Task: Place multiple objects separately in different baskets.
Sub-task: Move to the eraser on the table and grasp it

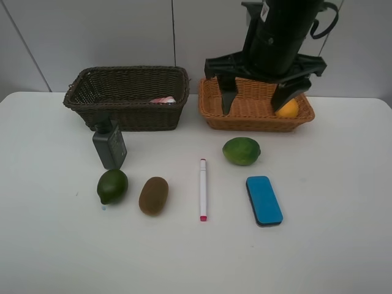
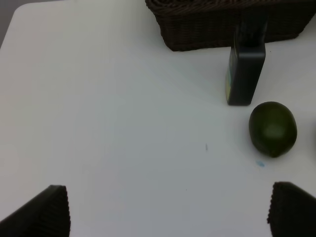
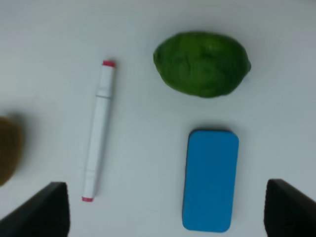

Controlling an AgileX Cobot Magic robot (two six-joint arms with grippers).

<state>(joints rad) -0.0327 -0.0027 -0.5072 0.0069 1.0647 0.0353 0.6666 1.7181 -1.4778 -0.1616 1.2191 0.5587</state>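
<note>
My right gripper (image 1: 254,98) hangs open above the table in front of the light tan basket (image 1: 254,120), with nothing between its fingers. An orange mango (image 1: 286,109) lies in that basket's right end. Something pink (image 1: 162,100) shows inside the dark brown basket (image 1: 131,116). On the table lie a dark green bottle (image 1: 109,145), a green fruit (image 1: 113,185), a brown kiwi (image 1: 153,195), a white-pink marker (image 1: 203,188), a second green fruit (image 1: 241,150) and a blue eraser (image 1: 264,200). My left gripper (image 2: 168,212) is open over bare table, short of the bottle (image 2: 245,74) and green fruit (image 2: 272,128).
The right wrist view looks down on the green fruit (image 3: 201,64), marker (image 3: 98,131), eraser (image 3: 211,180) and the kiwi's edge (image 3: 9,148). Both baskets stand at the table's back, side by side. The left arm does not show in the exterior view.
</note>
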